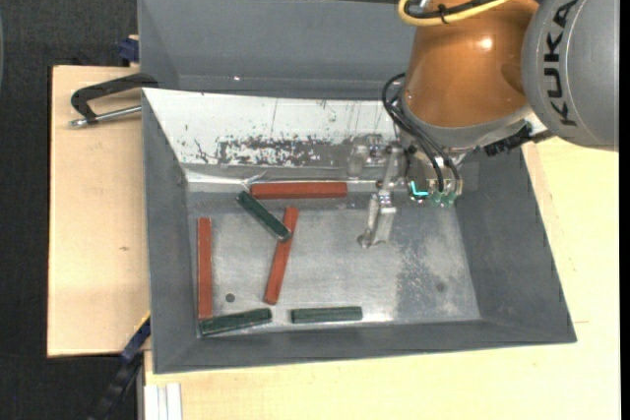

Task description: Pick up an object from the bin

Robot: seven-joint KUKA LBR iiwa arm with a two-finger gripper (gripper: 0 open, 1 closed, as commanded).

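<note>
My gripper [376, 221] hangs over the middle of the bin floor, just right of the back row of sticks. Nearest to it is a long red stick [298, 191] lying flat along the back wall, its right end close to the gripper. A dark green stick [264, 214] lies slanted below that, crossing the top of a second, tilted red stick [281, 256]. Another dark green stick [326, 315] lies flat near the front wall, below and left of the gripper. I see nothing held in the gripper.
A third red stick [204, 268] lies upright along the left wall, with a green stick [234, 321] at its foot in the front left corner. The arm's orange cover and cables hang over the bin's back right. Bare floor lies right of the gripper.
</note>
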